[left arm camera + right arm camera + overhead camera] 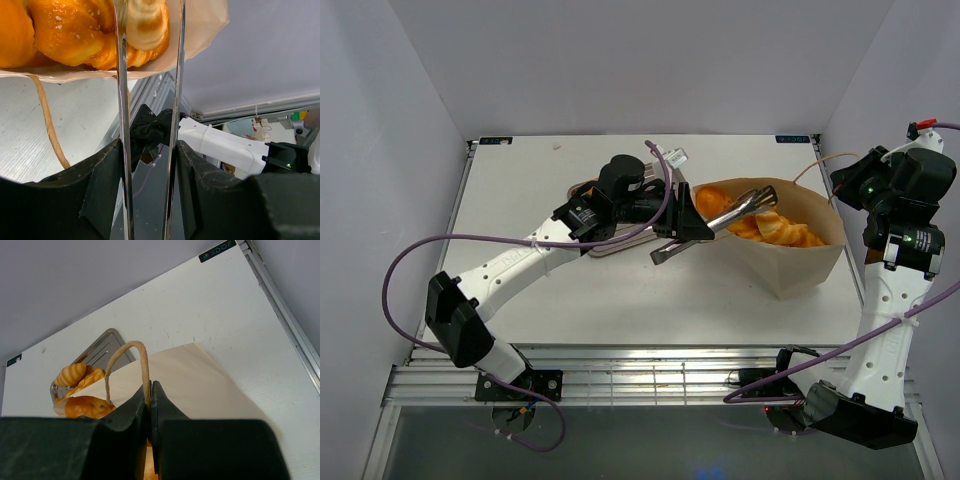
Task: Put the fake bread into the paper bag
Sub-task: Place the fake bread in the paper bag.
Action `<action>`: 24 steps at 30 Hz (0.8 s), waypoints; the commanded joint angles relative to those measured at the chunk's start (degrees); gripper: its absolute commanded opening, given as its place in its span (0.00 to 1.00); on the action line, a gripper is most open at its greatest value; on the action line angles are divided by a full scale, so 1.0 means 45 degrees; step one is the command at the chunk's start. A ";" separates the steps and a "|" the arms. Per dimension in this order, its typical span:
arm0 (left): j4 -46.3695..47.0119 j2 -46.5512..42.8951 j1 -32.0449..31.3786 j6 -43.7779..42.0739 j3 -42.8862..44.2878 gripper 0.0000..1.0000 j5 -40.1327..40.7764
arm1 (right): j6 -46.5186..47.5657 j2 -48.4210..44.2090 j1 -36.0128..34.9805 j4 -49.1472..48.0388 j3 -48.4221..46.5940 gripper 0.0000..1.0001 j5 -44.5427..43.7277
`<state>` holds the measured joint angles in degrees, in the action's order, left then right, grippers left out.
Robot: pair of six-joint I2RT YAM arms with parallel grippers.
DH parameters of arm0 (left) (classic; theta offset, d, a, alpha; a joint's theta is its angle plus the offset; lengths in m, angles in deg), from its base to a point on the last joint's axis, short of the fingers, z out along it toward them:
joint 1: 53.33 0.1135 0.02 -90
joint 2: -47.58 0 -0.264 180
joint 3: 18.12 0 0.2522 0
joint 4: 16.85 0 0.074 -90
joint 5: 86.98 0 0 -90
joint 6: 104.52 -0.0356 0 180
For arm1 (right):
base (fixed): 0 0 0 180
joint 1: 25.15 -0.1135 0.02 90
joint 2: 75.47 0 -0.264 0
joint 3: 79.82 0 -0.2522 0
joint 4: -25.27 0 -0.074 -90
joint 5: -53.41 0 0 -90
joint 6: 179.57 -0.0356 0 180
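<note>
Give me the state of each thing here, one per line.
paper bag, mouth open, handle pinched
fake bread, piled inside the bag
tongs, arms apart, tips in the bag's mouth
left gripper, fingers clamped on the tongs
right gripper, fingers shut on the bag's handle

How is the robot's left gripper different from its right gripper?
The left gripper has its fingers apart, holding metal tongs; the right gripper has its fingers pinched shut on the paper bag's string handle. The left gripper points into the bag's mouth, where fake bread lies; the right gripper sits beside the bag. Both are black, and both hold something.
</note>
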<state>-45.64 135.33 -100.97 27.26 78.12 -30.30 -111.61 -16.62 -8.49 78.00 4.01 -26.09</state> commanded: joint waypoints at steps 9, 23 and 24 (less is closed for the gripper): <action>-0.1913 -0.2075 0.1112 -0.1042 0.1027 0.56 0.2265 | 0.0074 -0.0207 0.0066 -0.0748 -0.0749 0.08 -0.0048; -0.3967 -0.4517 0.4021 -0.1668 -0.1039 0.54 0.3658 | 0.0152 -0.0187 0.0046 -0.0767 -0.0632 0.08 0.0108; -0.3888 -0.4731 0.4604 -0.1551 -0.1797 0.54 0.3345 | 0.0152 -0.0168 0.0046 -0.0767 -0.0632 0.08 0.0088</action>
<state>-60.99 116.00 -84.38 20.42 75.50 -13.12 -111.52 -16.62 -8.49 78.10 3.71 -25.91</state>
